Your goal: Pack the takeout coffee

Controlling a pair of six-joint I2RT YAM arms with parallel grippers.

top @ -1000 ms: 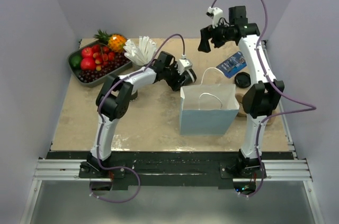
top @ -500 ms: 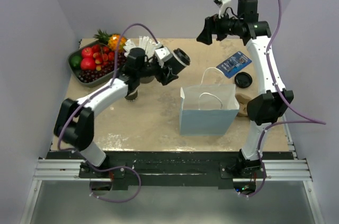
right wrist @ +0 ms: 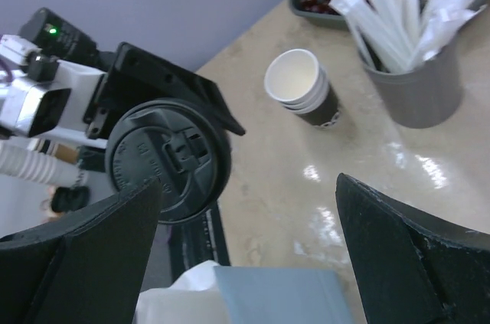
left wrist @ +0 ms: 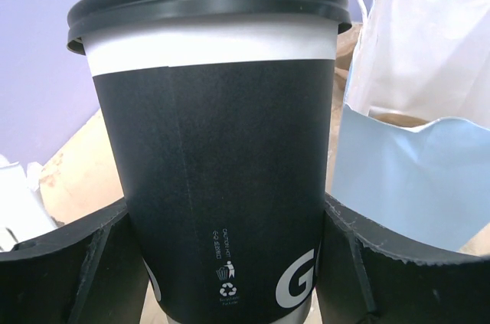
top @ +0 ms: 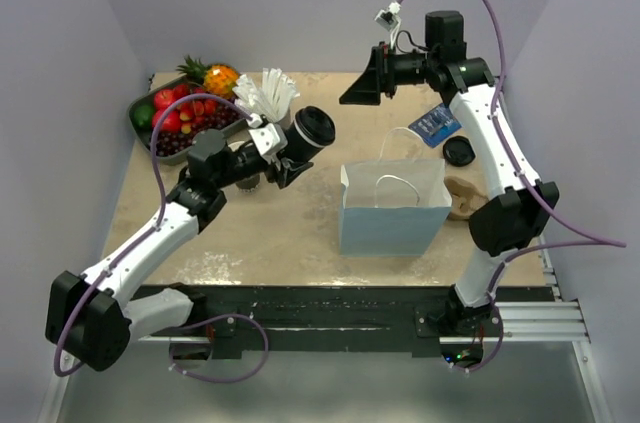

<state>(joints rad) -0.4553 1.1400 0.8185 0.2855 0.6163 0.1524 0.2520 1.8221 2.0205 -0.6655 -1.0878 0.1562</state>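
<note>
Coffee: takeout coffee, black lid fitted, held in the air left of the paper bag, tilted with lid toward the right arm.
Left claw: left gripper clenched on the cup's dark wall below the lid, sparing the lid seal.
Bag: upright, mouth open, handles up, ready to receive.
Right claw: right gripper released, empty, raised behind the bag, apparently moving in to take the cup.

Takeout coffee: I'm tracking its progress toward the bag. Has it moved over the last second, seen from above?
Yes. The takeout coffee, in the left gripper, has shifted left, away from the blue bag and nearer the cup of white sticks.
</note>
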